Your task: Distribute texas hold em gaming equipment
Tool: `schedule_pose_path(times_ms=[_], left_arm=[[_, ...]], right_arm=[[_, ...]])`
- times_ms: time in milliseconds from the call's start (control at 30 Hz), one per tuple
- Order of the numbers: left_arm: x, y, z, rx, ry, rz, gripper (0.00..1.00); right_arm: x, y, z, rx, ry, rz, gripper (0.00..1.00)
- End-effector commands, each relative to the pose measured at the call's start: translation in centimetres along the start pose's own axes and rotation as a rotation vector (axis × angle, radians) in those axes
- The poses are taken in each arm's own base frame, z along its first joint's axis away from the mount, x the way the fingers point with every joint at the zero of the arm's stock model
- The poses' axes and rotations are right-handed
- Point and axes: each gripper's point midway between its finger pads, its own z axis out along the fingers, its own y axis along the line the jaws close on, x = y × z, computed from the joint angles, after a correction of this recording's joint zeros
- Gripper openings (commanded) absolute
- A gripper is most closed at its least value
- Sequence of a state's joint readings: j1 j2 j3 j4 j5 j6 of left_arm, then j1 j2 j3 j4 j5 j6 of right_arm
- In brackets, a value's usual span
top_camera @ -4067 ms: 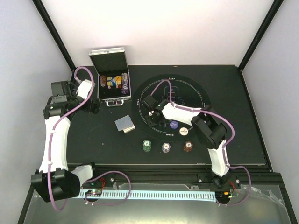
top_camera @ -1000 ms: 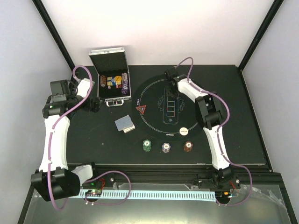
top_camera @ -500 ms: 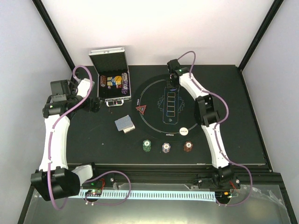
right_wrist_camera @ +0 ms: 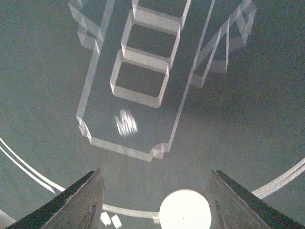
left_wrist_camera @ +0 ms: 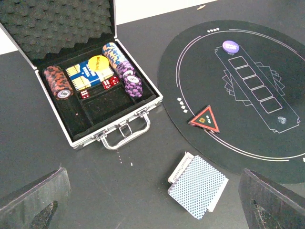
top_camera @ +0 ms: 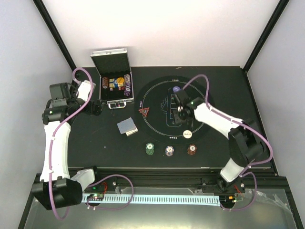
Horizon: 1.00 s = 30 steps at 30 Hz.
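Can read "Big Blind" on the yellow disc (left_wrist_camera: 96, 64) inside the open silver case (top_camera: 110, 59) at the back left. Tiny dark print on the white button (top_camera: 187, 134), maybe "DEALER". Too small to read on the blue button (top_camera: 177, 89) and the red triangle (top_camera: 143, 112). Left gripper (left_wrist_camera: 152, 205) spread very wide, holding nothing, up near the case. Right gripper (right_wrist_camera: 159, 202) spread apart too, empty, low over the round black mat (top_camera: 157, 125), white button just below between its fingers. Both buttons and the triangle on the mat. Stack of cards (top_camera: 127, 127) left of the mat. Green chips (top_camera: 150, 149), white chips (top_camera: 169, 150) and brown-red chips (top_camera: 191, 149) in a row in front of the mat, each apart.
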<state>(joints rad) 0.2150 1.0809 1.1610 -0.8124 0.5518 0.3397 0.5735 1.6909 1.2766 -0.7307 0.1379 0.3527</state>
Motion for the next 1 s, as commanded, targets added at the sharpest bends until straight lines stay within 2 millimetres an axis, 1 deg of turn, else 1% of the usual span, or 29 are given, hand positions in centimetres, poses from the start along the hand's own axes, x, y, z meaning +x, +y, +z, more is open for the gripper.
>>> schedule_pose_path(times_ms=[0, 100, 167, 233, 300, 467, 600, 667, 800, 867, 967], left_arm=[[-0.2, -0.5, -0.3, 0.026, -0.019, -0.010, 0.99], [0.1, -0.7, 0.0, 0.044, -0.004, 0.005, 0.99], [0.4, -0.7, 0.1, 0.053, 0.009, 0.013, 0.99], [0.5, -0.9, 0.2, 0.067, 0.019, 0.016, 0.99], [0.5, -1.2, 0.1, 0.080, 0.022, 0.025, 0.99], [0.9, -1.6, -0.1, 0.103, 0.035, 0.051, 0.99], [1.7, -2.0, 0.2, 0.133, 0.062, 0.072, 0.99], [2.2, -2.1, 0.5, 0.152, 0.081, 0.084, 0.99], [3.6, -2.6, 1.3, 0.214, 0.131, 0.115, 0.99], [4.4, -2.7, 1.8, 0.242, 0.160, 0.118, 0.99], [5.7, -2.7, 2.7, 0.274, 0.201, 0.123, 0.99]], right_arm=[[6.7, -0.5, 1.1, 0.047, 0.084, 0.040, 0.62], [9.4, -0.2, 0.7, 0.029, 0.109, 0.041, 0.62], [10.6, -0.4, 1.0, 0.034, 0.126, 0.044, 0.60], [11.6, -0.8, 1.6, 0.052, 0.152, 0.045, 0.55], [12.3, -1.1, 2.2, 0.071, 0.173, 0.046, 0.53], [12.9, -1.3, 3.5, 0.096, 0.202, 0.035, 0.50], [13.1, -1.6, 4.2, 0.119, 0.216, 0.031, 0.47], [13.2, -2.1, 4.5, 0.139, 0.222, 0.035, 0.46], [13.4, -3.6, 4.9, 0.174, 0.236, 0.071, 0.43], [13.2, -4.7, 5.0, 0.192, 0.232, 0.100, 0.41], [12.6, -5.6, 4.9, 0.215, 0.217, 0.121, 0.39]])
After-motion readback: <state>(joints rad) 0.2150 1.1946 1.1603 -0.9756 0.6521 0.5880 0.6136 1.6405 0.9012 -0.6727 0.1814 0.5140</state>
